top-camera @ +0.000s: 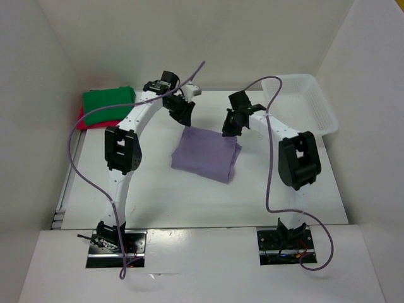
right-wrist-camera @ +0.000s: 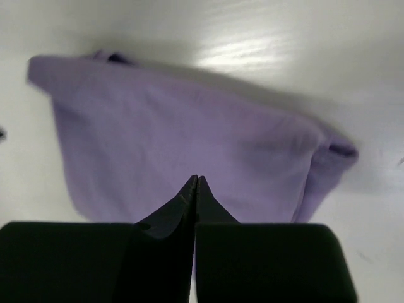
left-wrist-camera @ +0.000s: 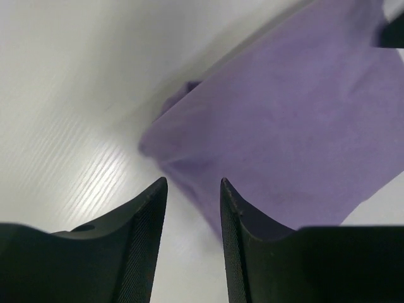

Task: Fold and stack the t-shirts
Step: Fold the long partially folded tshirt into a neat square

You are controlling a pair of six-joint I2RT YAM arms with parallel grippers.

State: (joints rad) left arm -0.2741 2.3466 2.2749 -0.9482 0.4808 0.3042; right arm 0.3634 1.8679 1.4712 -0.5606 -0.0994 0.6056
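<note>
The folded lavender t-shirt [top-camera: 205, 154] lies mid-table [top-camera: 189, 202], the left gripper [left-wrist-camera: 194, 183] at its 11 o'clock, narrowly parted and empty, the right gripper [right-wrist-camera: 196, 179] at 1 o'clock, pressed closed.

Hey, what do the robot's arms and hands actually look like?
The left arm and right arm are white links with chunky black joint housings. A thin purple cable loops along each. The left hand and right hand are black with tapering fingers; the left's inner faces look finely textured.
</note>
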